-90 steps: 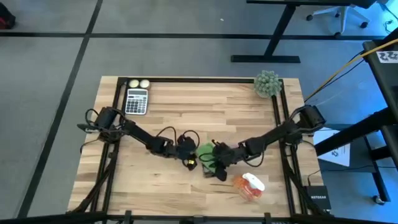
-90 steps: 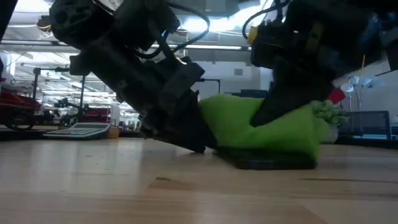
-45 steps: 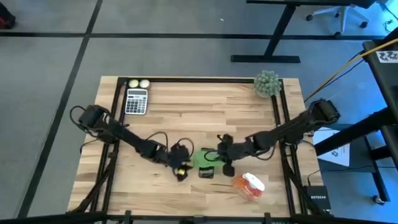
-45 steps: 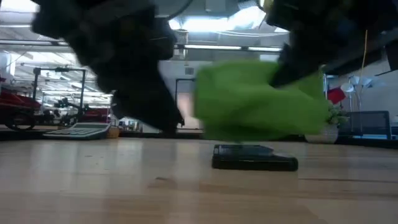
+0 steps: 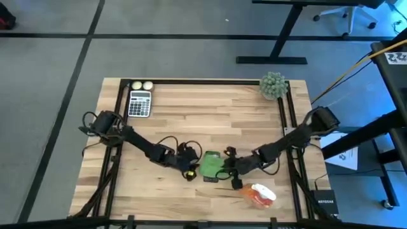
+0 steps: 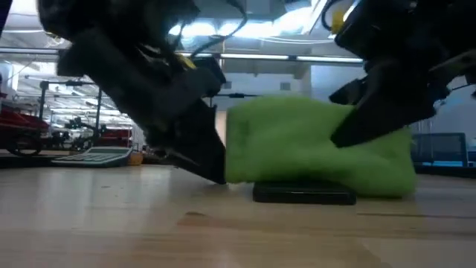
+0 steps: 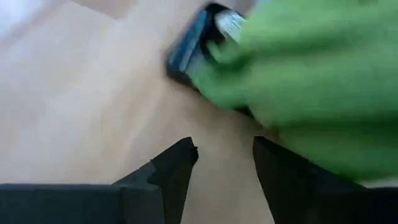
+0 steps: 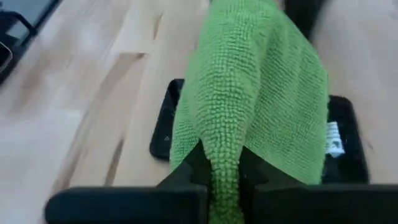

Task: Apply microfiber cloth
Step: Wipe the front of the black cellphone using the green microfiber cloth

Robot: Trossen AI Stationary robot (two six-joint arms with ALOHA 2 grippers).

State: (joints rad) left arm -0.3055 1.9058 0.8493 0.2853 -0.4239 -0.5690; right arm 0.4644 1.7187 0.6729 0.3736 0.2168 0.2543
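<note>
On the tabletop, the microfiber cloth is draped over a black phone, pinched at one end by the closed right pincer. Beside it, the left pincer is parted and empty. Wiping is judged underway; steady downward pressure is needed next.

cloth: bright green, nubby microfiber, bunched into a thick fold
pose: draped across a flat black phone, covering its middle, both phone ends showing
place: near the table's middle, a little toward the front, between the two arms
hold: one end pinched by the right gripper
underside: resting on the phone in the low view
</note>
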